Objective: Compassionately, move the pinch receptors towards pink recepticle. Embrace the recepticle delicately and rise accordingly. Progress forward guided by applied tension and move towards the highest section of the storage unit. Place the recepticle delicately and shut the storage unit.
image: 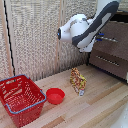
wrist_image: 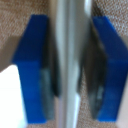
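The claw [wrist_image: 68, 70] is closing narrowly on the top drawer's silver bar handle [wrist_image: 67, 60], its blue fingertips [wrist_image: 32, 70] sitting on either side. The drawer [image: 114, 44] is sitting in the dark dresser [image: 117, 62] at the exterior view's right. A red bowl [image: 55, 95] and red basket [image: 21, 98] are resting on the worktop [image: 100, 105]. The pink cup is showing in neither view.

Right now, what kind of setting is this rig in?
Likely a mock home or bedroom set in a lab: a dark wooden dresser with bar-handle drawers, a light wood tabletop, and household props on it, a red wire basket and a red bowl.
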